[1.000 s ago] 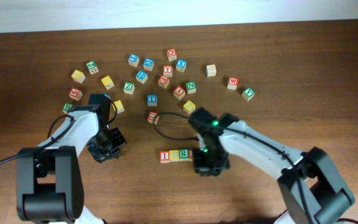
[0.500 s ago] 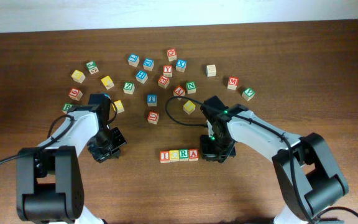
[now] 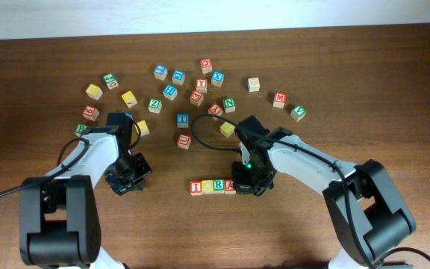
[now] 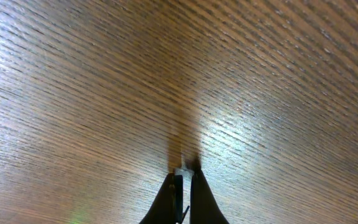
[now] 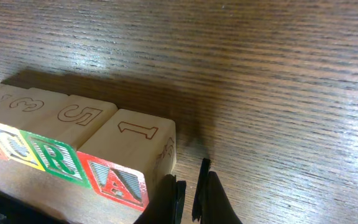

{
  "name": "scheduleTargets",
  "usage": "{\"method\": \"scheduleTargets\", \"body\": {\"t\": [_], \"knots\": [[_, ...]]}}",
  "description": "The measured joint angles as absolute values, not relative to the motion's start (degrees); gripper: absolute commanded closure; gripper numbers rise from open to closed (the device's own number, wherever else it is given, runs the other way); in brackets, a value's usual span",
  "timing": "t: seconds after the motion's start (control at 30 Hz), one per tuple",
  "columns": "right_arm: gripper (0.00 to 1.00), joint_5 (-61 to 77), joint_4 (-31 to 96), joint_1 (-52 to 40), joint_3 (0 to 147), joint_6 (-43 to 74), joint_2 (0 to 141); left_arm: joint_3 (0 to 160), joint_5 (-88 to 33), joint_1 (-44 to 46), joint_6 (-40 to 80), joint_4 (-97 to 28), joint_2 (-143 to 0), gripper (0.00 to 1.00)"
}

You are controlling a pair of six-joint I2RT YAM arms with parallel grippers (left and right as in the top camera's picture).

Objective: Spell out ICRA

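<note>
Lying side by side on the wooden table (image 3: 364, 67), four cubes are spelling ICRA.
The red I cube (image 3: 196, 187), yellow C cube (image 3: 207, 187), green R cube (image 3: 219, 186) and red A cube (image 3: 230, 186) are touching in a row. The right gripper (image 5: 191, 186), fingers pressed together and empty, is hovering just beside the A cube. The left gripper (image 4: 182, 180), likewise pressed together, is hanging over bare wood well apart.

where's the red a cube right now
Overhead, the red A cube sits front centre, just right of the green R cube, with the right gripper beside it.
</note>
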State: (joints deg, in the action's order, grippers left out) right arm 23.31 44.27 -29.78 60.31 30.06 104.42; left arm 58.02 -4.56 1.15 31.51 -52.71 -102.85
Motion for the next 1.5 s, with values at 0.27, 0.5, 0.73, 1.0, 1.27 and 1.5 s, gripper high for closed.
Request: {"method": "scheduleTargets", "body": {"t": [0.27,0.5,0.73,1.0,1.27,1.5], "knots": [[0.96,20.3,45.4,-29.8,60.3,30.0,104.4,58.0,-8.8,1.1,26.2,-52.7,-102.8,1.00],[0.96,18.2,46.8,-29.8,60.3,30.0,104.4,58.0,-22.0,6.2,15.5,-58.5,-102.8,1.00],[0.96,17.8,47.5,-28.3,60.3,30.0,104.4,58.0,-22.9,15.9,11.7,-59.2,-94.5,1.00],[0.96,18.1,48.6,-25.6,60.3,28.2,104.4,56.6,-14.8,31.3,24.7,-56.4,-93.1,1.00],[0.96,18.1,49.5,-25.6,60.3,27.9,104.4,55.3,-10.4,33.0,32.1,-49.9,-96.2,1.00],[0.96,18.1,49.3,-25.6,60.3,27.8,104.4,55.0,-9.5,33.0,32.6,-49.8,-99.1,1.00]]}}
